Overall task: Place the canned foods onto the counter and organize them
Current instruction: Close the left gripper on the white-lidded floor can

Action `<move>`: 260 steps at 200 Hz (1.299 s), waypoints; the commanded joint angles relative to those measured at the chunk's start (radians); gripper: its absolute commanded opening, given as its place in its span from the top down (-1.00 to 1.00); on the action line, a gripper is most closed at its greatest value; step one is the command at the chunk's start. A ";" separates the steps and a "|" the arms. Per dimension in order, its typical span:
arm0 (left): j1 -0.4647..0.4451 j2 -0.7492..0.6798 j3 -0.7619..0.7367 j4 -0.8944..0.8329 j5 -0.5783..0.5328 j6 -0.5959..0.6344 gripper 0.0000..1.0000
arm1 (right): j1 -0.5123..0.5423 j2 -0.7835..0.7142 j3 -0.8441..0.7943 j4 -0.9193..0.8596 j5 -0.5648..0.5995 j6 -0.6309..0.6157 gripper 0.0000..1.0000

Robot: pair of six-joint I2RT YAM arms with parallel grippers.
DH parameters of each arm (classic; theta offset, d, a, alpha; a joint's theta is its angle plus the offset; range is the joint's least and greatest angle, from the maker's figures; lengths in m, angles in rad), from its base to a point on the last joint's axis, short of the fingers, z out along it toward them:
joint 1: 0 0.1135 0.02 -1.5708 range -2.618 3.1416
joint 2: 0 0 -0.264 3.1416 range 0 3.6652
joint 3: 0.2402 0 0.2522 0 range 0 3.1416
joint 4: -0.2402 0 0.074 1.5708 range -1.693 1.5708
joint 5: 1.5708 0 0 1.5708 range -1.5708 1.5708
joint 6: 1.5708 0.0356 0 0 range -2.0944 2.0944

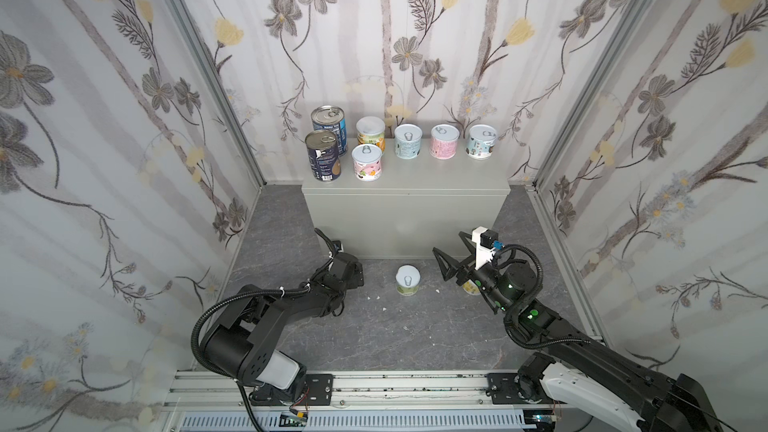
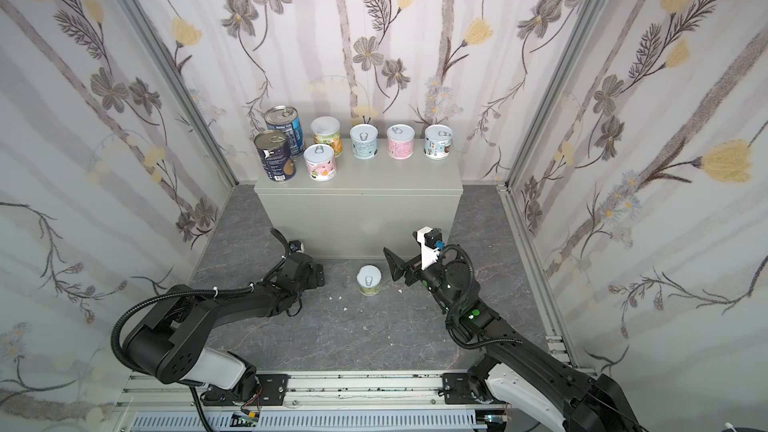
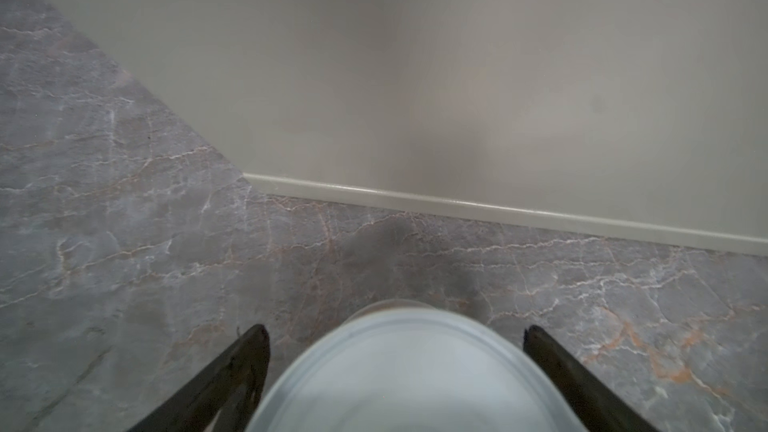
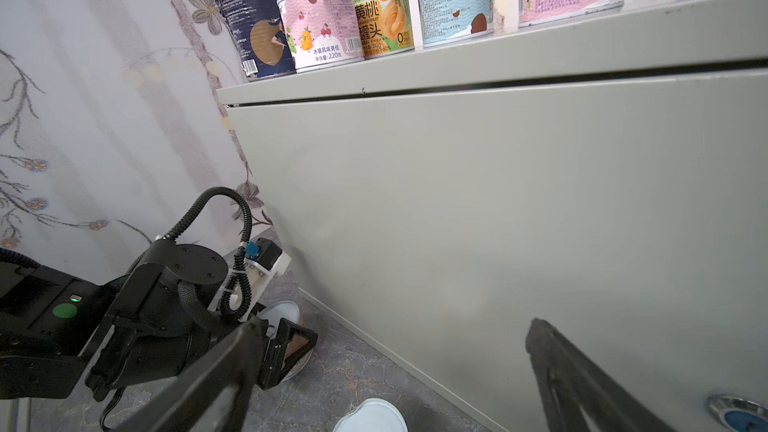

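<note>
Seven cans stand on the light-grey counter (image 1: pixel 415 172) (image 2: pixel 365 172): two tall dark-blue ones (image 1: pixel 323 156) at its left end, and short pastel ones (image 1: pixel 408 141) beside them and along the back. On the floor before it stands a short white-lidded can (image 1: pixel 407 280) (image 2: pixel 369 280). Another can (image 1: pixel 471 288) shows only as a sliver under the right arm. My left gripper (image 3: pixel 397 330) (image 1: pixel 358 275) is open and straddles a third white-lidded can (image 3: pixel 415 384) (image 4: pixel 282 312) with gaps at both fingertips. My right gripper (image 4: pixel 397 326) (image 1: pixel 448 243) hangs open and empty near the counter front.
Dark marbled floor (image 1: pixel 374 338) lies between the arms and the counter. Floral walls (image 1: pixel 124 160) close in both sides and the back. A round lock (image 4: pixel 737 411) sits on the counter front. Small white flecks (image 1: pixel 384 309) dot the floor.
</note>
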 commanded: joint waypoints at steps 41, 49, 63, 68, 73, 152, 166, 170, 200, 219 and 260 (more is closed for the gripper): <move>-0.010 0.032 0.003 0.061 -0.037 0.002 -0.80 | 0.002 -0.019 0.004 -0.002 0.031 -0.028 -0.99; -0.016 0.027 0.002 0.059 -0.032 0.013 -0.77 | 0.002 -0.021 0.003 -0.003 0.032 -0.029 -0.99; -0.022 0.025 0.000 0.058 -0.024 0.028 -0.71 | 0.002 -0.019 0.001 -0.002 0.033 -0.030 -0.99; -0.024 0.026 0.000 0.058 -0.025 0.030 -0.68 | 0.003 -0.020 0.001 -0.002 0.033 -0.031 -0.99; -0.024 0.025 0.002 0.057 -0.024 0.031 -0.65 | 0.002 -0.018 0.001 -0.003 0.033 -0.031 -0.99; -0.077 -0.040 -0.006 -0.026 -0.063 0.010 -0.01 | 0.002 -0.023 -0.003 -0.003 0.038 -0.030 -0.99; -0.086 -0.049 -0.020 -0.033 -0.077 -0.011 0.04 | 0.003 -0.025 -0.003 -0.001 0.036 -0.029 -0.99; -0.089 -0.051 -0.024 -0.036 -0.078 -0.016 0.07 | 0.002 -0.024 -0.003 -0.001 0.035 -0.029 -0.99; -0.118 -0.081 -0.033 -0.071 -0.088 -0.046 0.50 | 0.002 -0.025 -0.002 0.000 0.031 -0.029 -0.99; -0.136 -0.109 -0.027 -0.119 -0.093 -0.061 1.00 | 0.002 -0.022 -0.004 0.002 0.032 -0.026 -0.99; -0.185 -0.230 -0.048 -0.183 -0.119 -0.096 1.00 | 0.002 -0.018 -0.011 0.025 0.020 -0.008 -0.99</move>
